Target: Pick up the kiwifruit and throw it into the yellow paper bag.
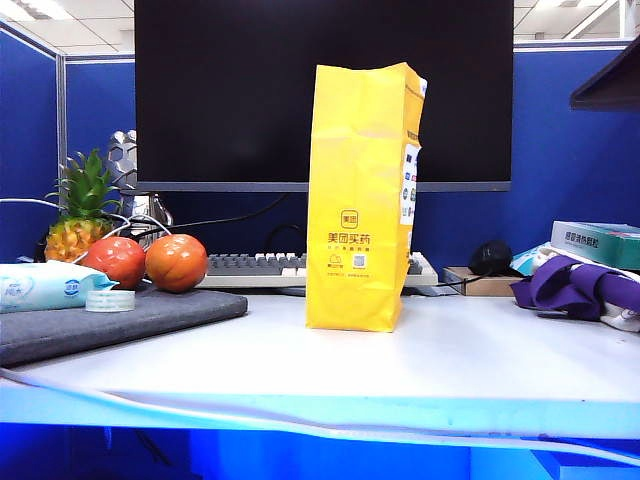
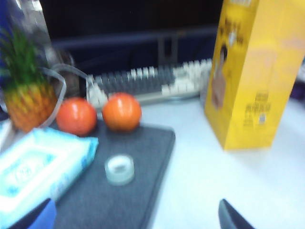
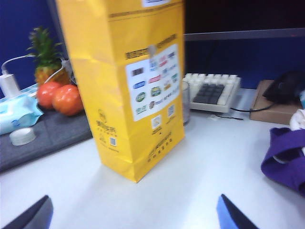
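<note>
kiwifruit: in no view, so we judge it already inside the yellow paper bag (image 1: pixel 362 200), or hidden; bag stands upright at table centre, creased stiff paper, tall, narrow; two glossy round tomatoes (image 1: pixel 148 262) at its 9 o'clock on the grey felt mat (image 1: pixel 130 320); left gripper (image 2: pixel 136 214) and right gripper (image 3: pixel 133 214) both spread wide, empty; we would confirm the fruit before retreating
</note>
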You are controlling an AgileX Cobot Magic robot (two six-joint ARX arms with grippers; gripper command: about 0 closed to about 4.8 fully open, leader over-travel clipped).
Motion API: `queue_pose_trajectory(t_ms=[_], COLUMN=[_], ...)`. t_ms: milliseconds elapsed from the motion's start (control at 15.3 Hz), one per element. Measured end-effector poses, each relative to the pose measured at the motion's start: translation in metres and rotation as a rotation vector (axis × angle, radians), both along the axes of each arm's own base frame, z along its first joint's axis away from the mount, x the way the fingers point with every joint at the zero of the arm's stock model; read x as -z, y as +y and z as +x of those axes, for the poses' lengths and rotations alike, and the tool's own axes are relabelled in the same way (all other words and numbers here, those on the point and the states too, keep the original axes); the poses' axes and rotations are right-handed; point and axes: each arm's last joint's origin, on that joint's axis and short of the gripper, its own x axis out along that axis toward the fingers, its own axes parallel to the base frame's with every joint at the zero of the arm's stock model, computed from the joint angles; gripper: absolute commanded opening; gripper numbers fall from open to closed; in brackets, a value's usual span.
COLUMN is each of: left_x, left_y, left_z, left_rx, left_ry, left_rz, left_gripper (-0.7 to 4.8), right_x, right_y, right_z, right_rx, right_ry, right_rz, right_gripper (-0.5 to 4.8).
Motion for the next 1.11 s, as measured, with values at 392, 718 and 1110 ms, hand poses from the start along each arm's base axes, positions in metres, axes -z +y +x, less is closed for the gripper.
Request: queue_pose_trajectory(t_ms=[392, 718, 1110], left_x=[0.0104, 0.0088, 0.0089], left_y=[-0.0011, -0.0001, -0.0001], left_z=[-0.002, -0.0013, -0.0013], left_rx=[0.052, 0.015, 0.015], left_ry=[0.115, 0.094, 0.095], left_rz=[-0.021, -0.02, -0.023], left_gripper=[1.55, 1.54, 1.54], right_x=[0.0, 0.0, 0.0], right_y=[0.0001, 0.0, 0.0], right_z=[-0.0001, 0.0, 0.0], right_rx=[-0.001, -0.001, -0.001], right_ry=[0.01, 0.01, 0.01], right_rz=[0.021, 0.021, 0.021], right_gripper=[4.79, 4.79, 4.79])
